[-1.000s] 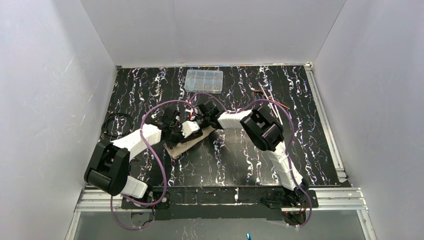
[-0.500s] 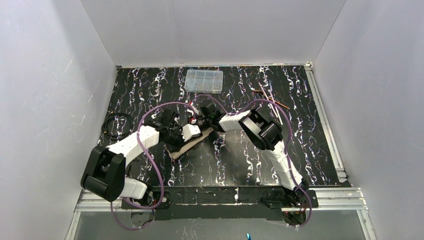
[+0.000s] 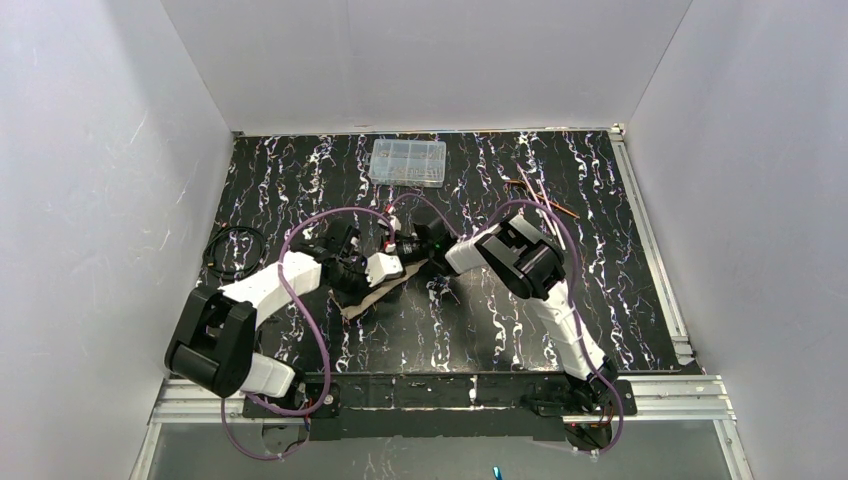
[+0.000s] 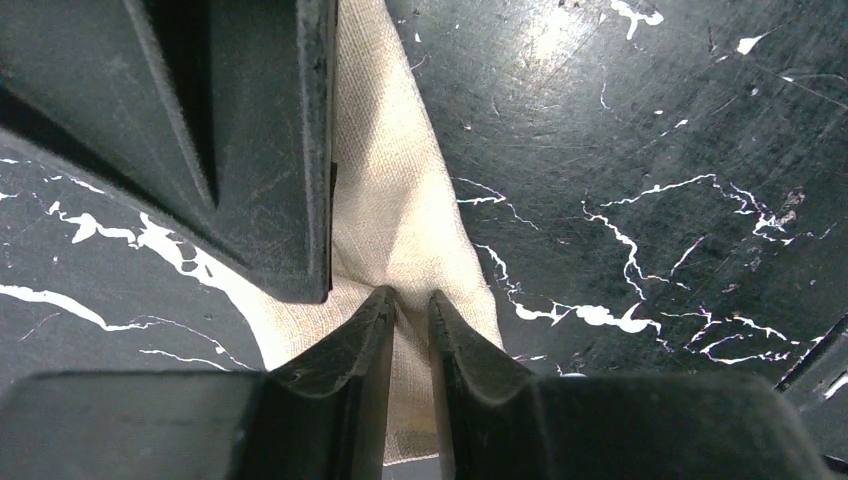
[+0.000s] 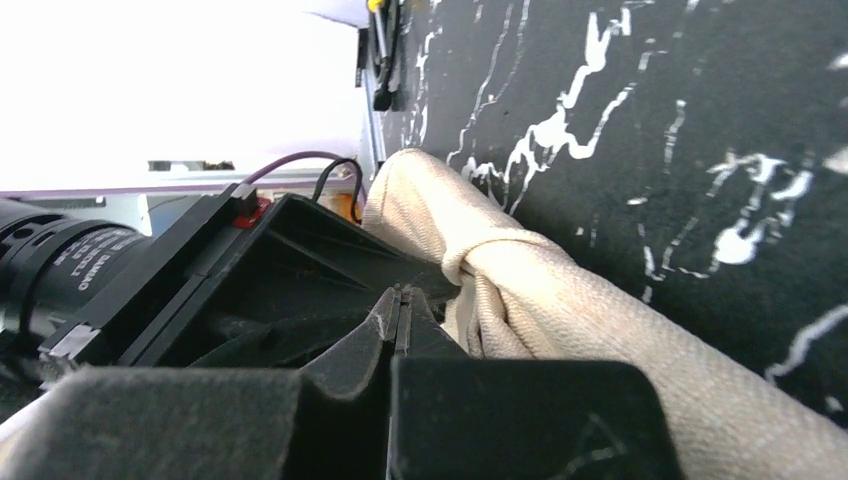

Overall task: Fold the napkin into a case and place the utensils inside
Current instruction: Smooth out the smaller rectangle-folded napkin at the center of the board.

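The beige napkin (image 3: pixel 364 299) lies as a narrow folded strip at the table's middle left, mostly under the two grippers. My left gripper (image 3: pixel 350 274) is shut on a pinch of the napkin (image 4: pixel 390 190), and cloth shows between its fingertips (image 4: pixel 411 298). My right gripper (image 3: pixel 396 262) is right beside it with its jaws shut. In the right wrist view its tips (image 5: pixel 400 295) touch the bunched napkin (image 5: pixel 560 320), and no cloth shows between them. The copper utensils (image 3: pixel 541 197) lie at the back right, apart from both grippers.
A clear plastic compartment box (image 3: pixel 408 162) stands at the back centre. A black coiled cable (image 3: pixel 232 250) lies at the left edge. Purple cables loop over both arms. The right gripper's black finger (image 4: pixel 240 120) fills the upper left of the left wrist view.
Both grippers have shifted slightly right and nearer, dragging the napkin with them. Less of the cloth shows, and it looks shorter and more bunched.
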